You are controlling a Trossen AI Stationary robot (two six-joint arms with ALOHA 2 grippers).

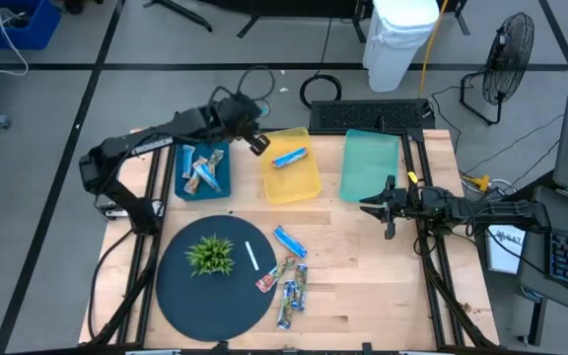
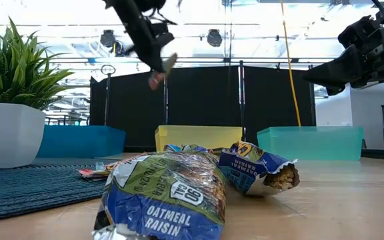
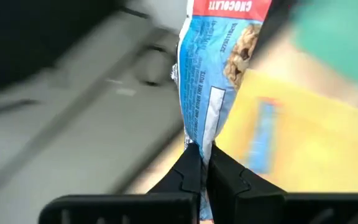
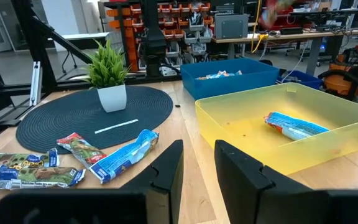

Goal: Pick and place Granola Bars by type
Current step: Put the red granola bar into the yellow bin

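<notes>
My left gripper (image 1: 256, 143) hangs in the air over the far left corner of the yellow bin (image 1: 309, 184) and is shut on a light blue granola bar (image 3: 213, 74) with a red end. One light blue bar (image 1: 289, 157) lies inside the yellow bin. Several bars (image 1: 203, 170) lie in the blue bin (image 1: 178, 187). More bars (image 1: 292, 290) lie loose on the wood near the round mat, among them a blue one (image 1: 290, 241) and a red one (image 1: 267, 282). My right gripper (image 1: 376, 207) is nearly shut and waits in the air by the green bin (image 1: 370, 166). My left gripper pinches the light blue bar by one end of its wrapper (image 3: 198, 138) between its two fingers (image 3: 188, 168). The fingers slant downward in the low view. The bar is lifted clear and sticks out beyond the fingertips, red end farthest from them.
A round dark mat (image 1: 180, 296) on the near left carries a potted green plant (image 1: 210, 254) and a thin white stick (image 1: 251, 256). The green bin holds nothing. Bare wood shows between the bins and the loose bars. A keyboard (image 1: 368, 115) sits behind the bins.
</notes>
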